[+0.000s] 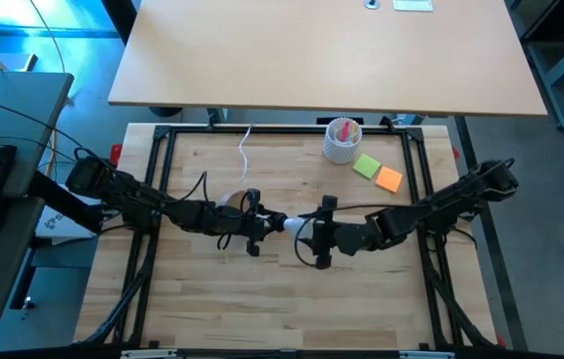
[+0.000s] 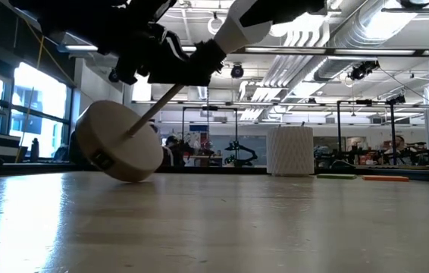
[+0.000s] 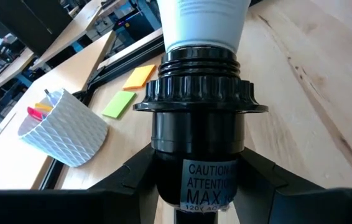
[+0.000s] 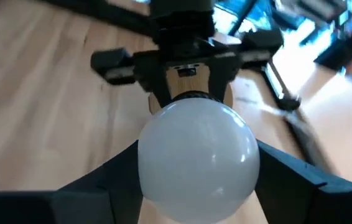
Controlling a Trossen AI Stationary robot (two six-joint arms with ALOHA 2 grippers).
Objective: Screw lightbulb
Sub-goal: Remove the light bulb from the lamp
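Observation:
A lamp lies tilted at mid-table. Its wooden disc stand (image 2: 120,142) rests on its lower rim, and a rod rises from it to a black socket (image 3: 198,124). My left gripper (image 1: 254,221) is shut on that socket. The white lightbulb (image 4: 198,155) sticks out of the socket's mouth toward the table's right, and its neck (image 3: 204,22) sits in the socket. My right gripper (image 1: 307,231) reaches in from the right and is shut on the bulb's globe. The bulb's screw base is hidden inside the socket. My left gripper pinches the socket's lower body (image 3: 163,155) between its two fingers, coming from the table's left and slanting slightly down. The socket is held clear of the table, and the lamp is tipped over with the disc's lower rim (image 2: 127,176) on the wood. My right gripper holds the bulb's round globe by its two sides (image 4: 151,171), one finger on each. It comes from the table's right, slanting down, in line with the bulb's axis. The bulb is clear of the table and its neck is in the socket.
A white ribbed cup (image 1: 342,140) with pink contents stands at the far side. Beside it lie a green note (image 1: 366,166) and an orange note (image 1: 389,179). A white cord (image 1: 245,150) trails toward the far edge. Black frame rails (image 1: 162,160) border the wooden table.

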